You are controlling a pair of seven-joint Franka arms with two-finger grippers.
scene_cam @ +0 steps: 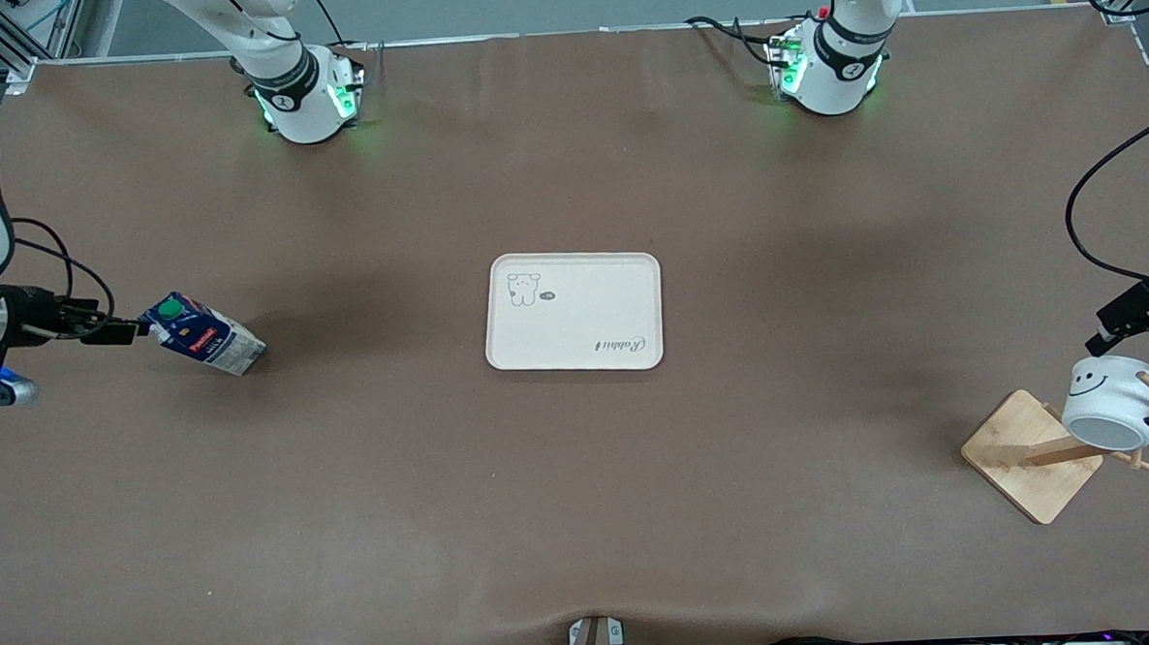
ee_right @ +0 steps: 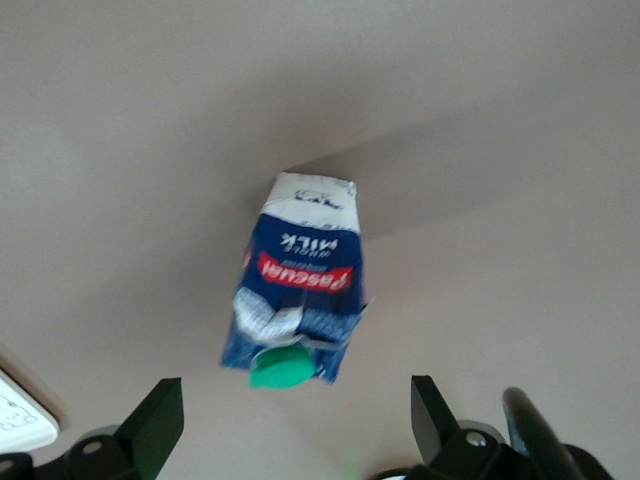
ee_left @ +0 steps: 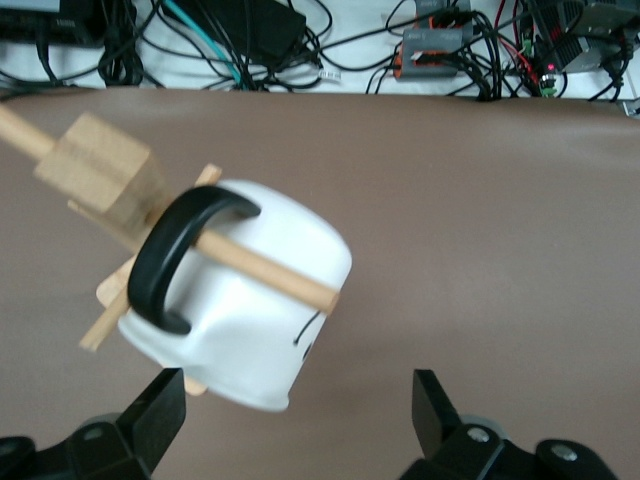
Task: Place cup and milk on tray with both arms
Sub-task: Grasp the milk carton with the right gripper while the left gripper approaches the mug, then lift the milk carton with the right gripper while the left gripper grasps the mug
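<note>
Cup: your cup (scene_cam: 1116,402) hangs on a peg of the wooden rack (scene_cam: 1031,453), at the left arm's end of the table and nearer to the front camera than anything else. It is tilted, bottom toward that camera, with the peg through its black handle.

Milk: the milk (scene_cam: 203,334) stands on the table at the right arm's end, a little farther from the front camera than the cup and well apart from the tray. You see its green cap toward the right gripper.

Tray: the tray (scene_cam: 574,311) lies in the middle of the table, between the two arms' ends, with nothing on it.

Progress: you have neither item on the tray yet. Both pick-ups and both placements are left, as I judge it.

Left gripper: your left gripper (ee_left: 300,400) sits just beside the cup, fingers (ee_left: 160,410) spread wide, gripping nothing. The cup's rim lies between them in the left wrist view; I cannot tell if one finger touches it.

Right gripper: your right gripper (ee_right: 290,405) is at the milk's cap end, fingers (ee_right: 158,410) spread wide on either side of the carton, not touching it in the right wrist view.
</note>
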